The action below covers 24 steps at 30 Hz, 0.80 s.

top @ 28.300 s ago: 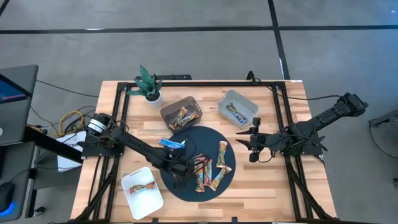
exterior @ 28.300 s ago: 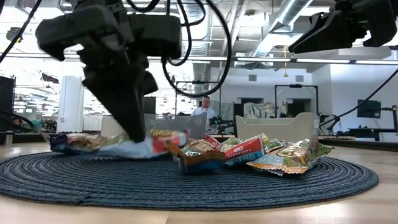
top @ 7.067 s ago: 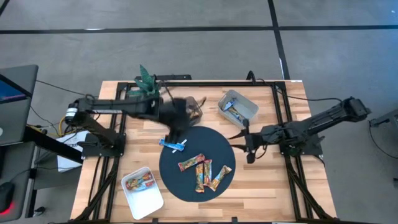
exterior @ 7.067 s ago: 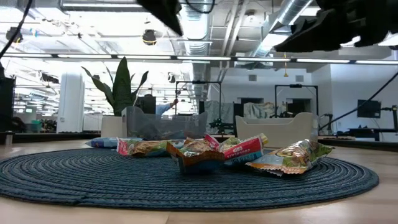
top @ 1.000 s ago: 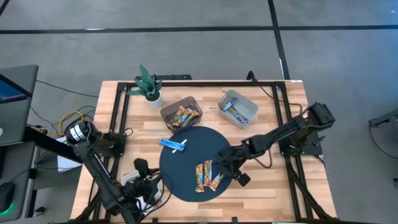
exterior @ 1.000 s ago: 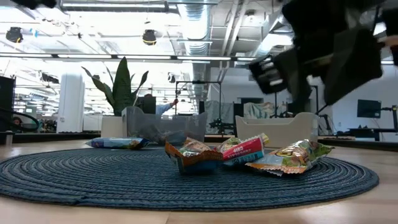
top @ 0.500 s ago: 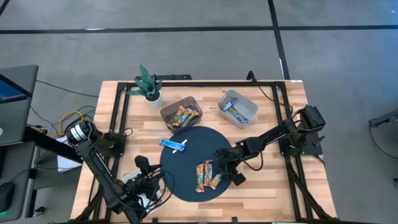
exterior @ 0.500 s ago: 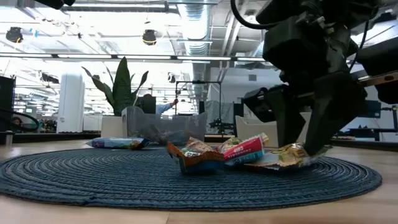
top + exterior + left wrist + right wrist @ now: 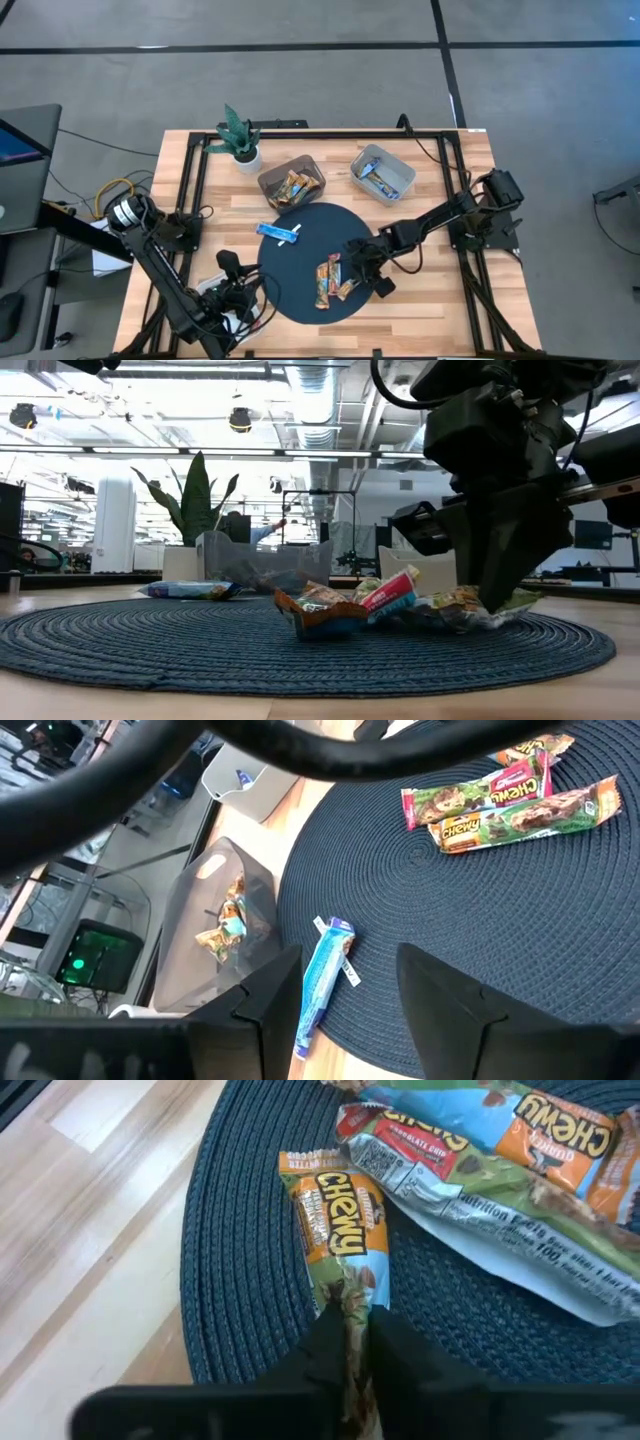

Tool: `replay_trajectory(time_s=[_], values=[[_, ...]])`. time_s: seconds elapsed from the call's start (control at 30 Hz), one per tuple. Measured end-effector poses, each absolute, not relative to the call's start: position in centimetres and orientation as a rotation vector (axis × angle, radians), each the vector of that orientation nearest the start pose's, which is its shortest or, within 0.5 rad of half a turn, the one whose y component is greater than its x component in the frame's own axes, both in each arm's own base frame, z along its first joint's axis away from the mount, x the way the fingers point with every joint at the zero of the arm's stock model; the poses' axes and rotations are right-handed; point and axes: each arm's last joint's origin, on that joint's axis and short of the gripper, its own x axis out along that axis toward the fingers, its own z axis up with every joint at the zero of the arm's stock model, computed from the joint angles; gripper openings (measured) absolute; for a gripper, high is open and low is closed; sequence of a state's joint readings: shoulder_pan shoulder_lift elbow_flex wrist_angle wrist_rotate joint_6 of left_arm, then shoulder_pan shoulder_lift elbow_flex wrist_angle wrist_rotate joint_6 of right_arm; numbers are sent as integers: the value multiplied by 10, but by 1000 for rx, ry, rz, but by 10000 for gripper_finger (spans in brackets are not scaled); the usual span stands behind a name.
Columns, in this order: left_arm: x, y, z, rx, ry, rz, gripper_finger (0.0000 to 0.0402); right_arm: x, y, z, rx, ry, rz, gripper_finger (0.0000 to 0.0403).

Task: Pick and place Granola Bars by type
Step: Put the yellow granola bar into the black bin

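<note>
Three Granola Bars lie bunched on the round dark mat [image 9: 300, 290]: an orange one [image 9: 335, 1230], a red-ended one [image 9: 390, 592] and a longer multicoloured one [image 9: 520, 1130]. My right gripper [image 9: 350, 266] is down on the mat at their right side, shut on the orange bar. A blue-and-white bar [image 9: 279, 232] rests flat on the mat's far left rim. My left gripper [image 9: 350, 1010] hovers open near the table's near left corner [image 9: 235, 292] and has nothing between its fingers. My right gripper pinches the orange bar's crimped wrapper end [image 9: 348, 1302] between its two fingers. The fingers [image 9: 497, 595] slant down onto it from the table's right side, and the bar stretches away from them. The bar lies on the mat, its far end beside the other two bars.
A brown bin [image 9: 292, 182] with several bars and a grey bin [image 9: 382, 172] with blue-and-white bars stand at the far side. A potted plant [image 9: 238, 135] is at the far left corner. Black frame rails run along the table's left and right edges.
My right gripper has come down toward the mat, set its fingers on either side of the orange bar's end and shut on it. The bunched bars have been nudged, and the red-ended bar now tilts up more steeply.
</note>
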<state>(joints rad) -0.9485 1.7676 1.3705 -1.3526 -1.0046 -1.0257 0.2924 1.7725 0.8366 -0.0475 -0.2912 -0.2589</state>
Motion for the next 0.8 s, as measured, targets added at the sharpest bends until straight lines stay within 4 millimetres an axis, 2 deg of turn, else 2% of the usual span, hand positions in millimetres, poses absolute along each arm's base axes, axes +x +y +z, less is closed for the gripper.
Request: replay_trajectory(time_s=[0.1, 0.2, 0.47, 0.53, 0.6, 0.67, 0.8], values=[[198, -234, 241, 494, 766, 475, 157, 307, 101, 125, -235, 917, 660, 8], [198, -234, 241, 488, 774, 474, 157, 311, 102, 132, -245, 943, 658, 15], [198, -234, 241, 488, 774, 473, 157, 322, 103, 166, -363, 974, 623, 4], [198, -234, 241, 488, 775, 474, 157, 321, 101, 176, -404, 983, 596, 5], [198, -235, 240, 484, 785, 471, 157, 329, 99, 187, -448, 942, 551, 8], [197, -235, 240, 479, 799, 467, 157, 328, 93, 195, -496, 944, 505, 8], [196, -233, 235, 484, 818, 470, 157, 340, 78, 209, -602, 860, 423, 3]])
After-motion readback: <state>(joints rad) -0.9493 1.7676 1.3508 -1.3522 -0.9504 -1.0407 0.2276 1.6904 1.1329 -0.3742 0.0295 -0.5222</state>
